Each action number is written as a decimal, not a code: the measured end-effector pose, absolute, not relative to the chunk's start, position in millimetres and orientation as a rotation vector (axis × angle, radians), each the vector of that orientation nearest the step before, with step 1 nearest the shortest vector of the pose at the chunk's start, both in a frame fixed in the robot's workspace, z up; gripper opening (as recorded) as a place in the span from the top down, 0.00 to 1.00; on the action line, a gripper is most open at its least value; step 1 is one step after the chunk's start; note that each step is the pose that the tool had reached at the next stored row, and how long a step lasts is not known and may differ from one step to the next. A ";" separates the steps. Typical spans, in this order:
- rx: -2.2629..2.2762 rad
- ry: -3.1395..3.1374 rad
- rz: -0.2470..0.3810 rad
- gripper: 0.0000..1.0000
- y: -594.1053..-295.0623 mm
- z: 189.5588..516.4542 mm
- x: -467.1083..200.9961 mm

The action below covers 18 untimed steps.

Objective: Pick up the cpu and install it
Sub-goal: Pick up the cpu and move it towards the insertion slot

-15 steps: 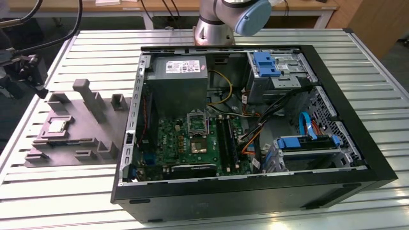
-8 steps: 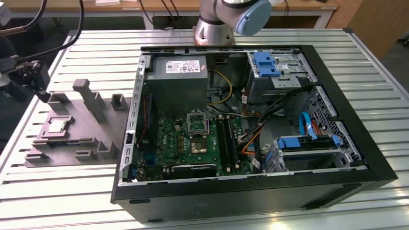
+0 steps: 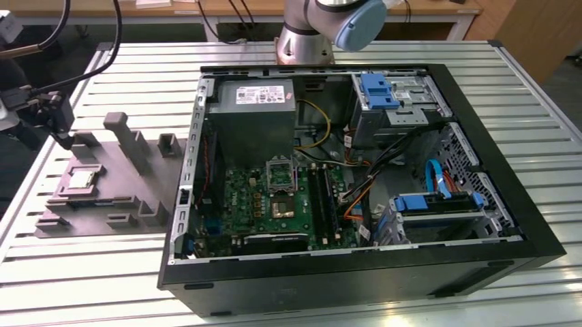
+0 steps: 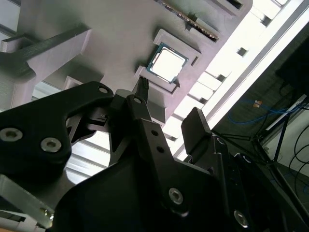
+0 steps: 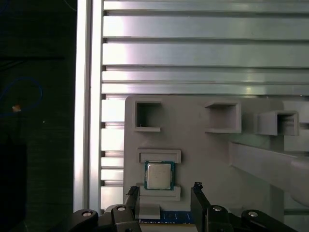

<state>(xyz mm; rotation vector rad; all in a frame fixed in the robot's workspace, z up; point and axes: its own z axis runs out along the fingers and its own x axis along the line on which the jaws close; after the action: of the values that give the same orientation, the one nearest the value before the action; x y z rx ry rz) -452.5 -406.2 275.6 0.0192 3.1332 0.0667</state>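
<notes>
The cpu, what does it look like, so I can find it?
Beside the big black computer case, at the exterior view's left, a grey holder block with pegs and pockets lies on the slatted metal table. The cpu sits flat in one square pocket. It is a small shiny silvery square; everything around it is dull grey.

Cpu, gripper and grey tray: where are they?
cpu [image 5: 159, 175], first wrist view, middle of its silvery lid.
gripper [image 5: 165, 189], first wrist view, midway between its fingertips.
grey tray [image 5: 203, 159], first wrist view, bare flat surface.
</notes>
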 end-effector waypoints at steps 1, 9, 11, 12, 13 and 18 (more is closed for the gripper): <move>0.019 3.133 0.067 0.45 -406.2 275.4 -452.5; 0.019 3.133 0.067 0.45 -406.2 275.3 -452.5; 0.019 3.133 0.067 0.45 -406.2 275.3 -452.5; 0.019 3.133 0.067 0.45 -406.2 275.0 -452.4; 0.019 3.132 0.067 0.45 -406.2 274.1 -452.4; 0.020 3.133 0.067 0.45 -407.8 265.7 -452.4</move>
<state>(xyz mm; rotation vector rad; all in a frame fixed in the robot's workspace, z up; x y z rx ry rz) -452.4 -407.8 265.7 0.0200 3.1328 0.0670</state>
